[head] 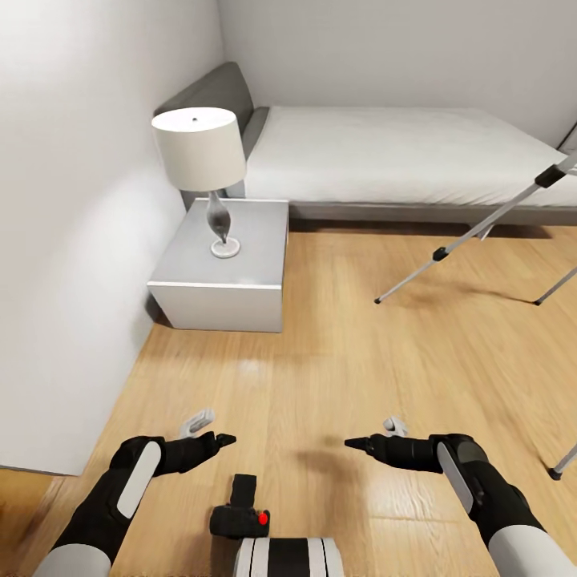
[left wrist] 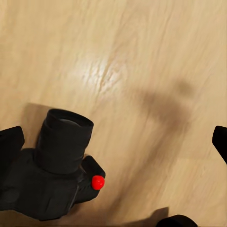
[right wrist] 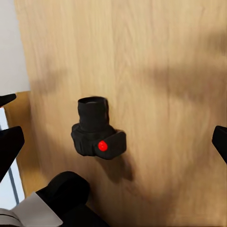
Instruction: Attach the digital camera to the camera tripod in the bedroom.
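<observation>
— Down at six o'clock, right in front of the robot's trunk, the digital camera [head: 238, 514] sits on the wood floor [head: 336, 353], lens barrel pointing away toward the bed, red button [head: 262, 518] on its right shoulder.

— Is either arm holding it?

— No. The left gripper [head: 210, 430] hovers at about seven o'clock, up and left of the camera and apart from it, its fingers spread: two dark fingers, nothing between them. From the left wrist camera the body [left wrist: 52, 175] lies close to one dark fingertip [left wrist: 10, 144], with the other tip far across the frame.

— And the right?

— The right gripper [head: 370, 433] is at five o'clock, pointing inward toward the left one. Its jaws stand wide as well; the right wrist view shows the camera [right wrist: 97, 129] on bare floor between two well-separated tips.

— Where's the stand?

— The camera tripod [head: 481, 230] is off at two o'clock, silver legs with black joints splayed on the floor beside the bed [head: 401, 152]; its head is cut off by the frame edge. Another foot [head: 563, 463] shows at four o'clock.

— Anything else?

— A grey nightstand [head: 220, 276] at eleven o'clock against the white wall, with a white-shaded lamp [head: 200, 152] on top.
</observation>
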